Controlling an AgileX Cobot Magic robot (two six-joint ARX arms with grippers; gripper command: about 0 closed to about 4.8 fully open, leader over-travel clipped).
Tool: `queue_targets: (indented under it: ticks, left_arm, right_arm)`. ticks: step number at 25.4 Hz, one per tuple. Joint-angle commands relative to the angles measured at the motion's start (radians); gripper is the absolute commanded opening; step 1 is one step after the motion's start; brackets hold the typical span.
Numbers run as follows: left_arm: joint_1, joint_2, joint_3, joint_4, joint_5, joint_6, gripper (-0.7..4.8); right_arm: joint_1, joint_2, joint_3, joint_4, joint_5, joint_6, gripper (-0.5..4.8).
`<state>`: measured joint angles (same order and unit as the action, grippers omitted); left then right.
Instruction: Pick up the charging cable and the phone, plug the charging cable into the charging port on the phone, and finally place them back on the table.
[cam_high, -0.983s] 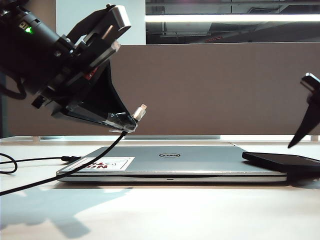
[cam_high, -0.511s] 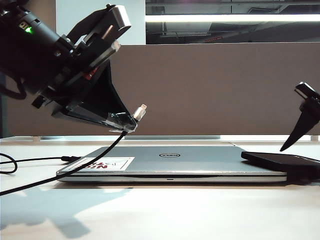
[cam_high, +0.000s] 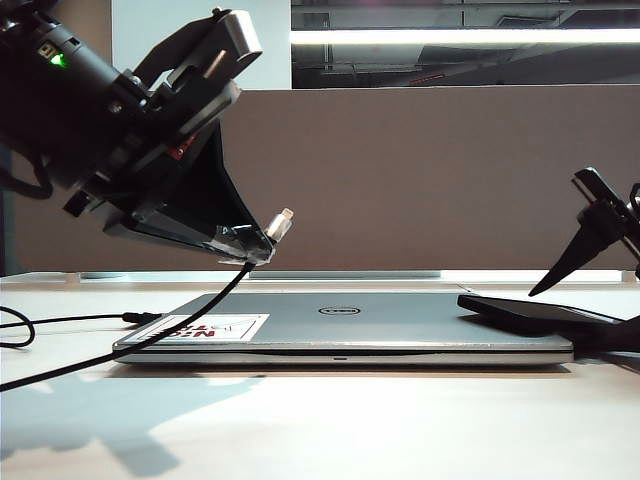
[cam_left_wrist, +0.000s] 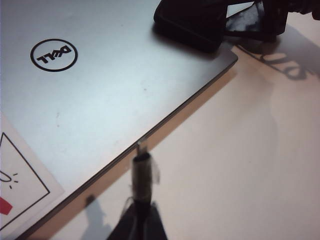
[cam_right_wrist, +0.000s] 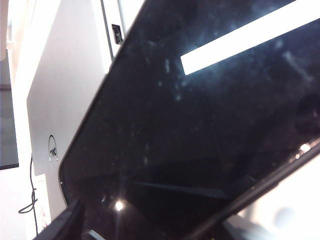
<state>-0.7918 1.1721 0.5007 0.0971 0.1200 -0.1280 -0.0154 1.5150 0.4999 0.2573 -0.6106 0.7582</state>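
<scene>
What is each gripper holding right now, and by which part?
The left gripper, raised over the laptop, grips the charging cable just behind its silver plug. The right gripper straddles the phone; it does not grip it yet.

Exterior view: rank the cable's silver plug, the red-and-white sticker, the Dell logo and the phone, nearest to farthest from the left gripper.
1. Silver plug: sticks out of the left gripper, whose jaws are shut on the charging cable.
2. Sticker: below, on the laptop lid's left end.
3. Dell logo: mid-lid.
4. Phone: far right, by the right gripper.
</scene>
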Motion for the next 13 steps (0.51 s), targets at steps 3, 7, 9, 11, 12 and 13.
queue_targets:
  ticks: [3,7,9,11,12,13]
  left_arm:
    - [0.0,-0.002,0.003,0.016,0.001,0.001,-0.08]
    - [0.0,-0.002,0.003,0.016,0.001,0.001,-0.08]
    - [0.0,-0.002,0.003,0.016,0.001,0.001,-0.08]
    - [0.0,-0.002,0.003,0.016,0.001,0.001,-0.08]
    - [0.0,-0.002,0.003,0.016,0.001,0.001,-0.08]
    - [0.0,-0.002,0.003,0.016,0.001,0.001,-0.08]
  right_arm:
    - [0.001,0.029,-0.011,-0.013,0.039,0.002,3.05]
    - [0.001,0.029,-0.011,-0.014,0.071,0.002,3.06]
    - [0.001,0.029,-0.011,-0.012,0.082,0.002,3.06]
    - [0.001,0.029,-0.011,-0.006,0.091,0.003,3.05]
    - [0.001,0.029,-0.011,-0.002,0.093,0.003,3.05]
    - [0.001,0.029,-0.011,0.008,0.093,0.005,3.02]
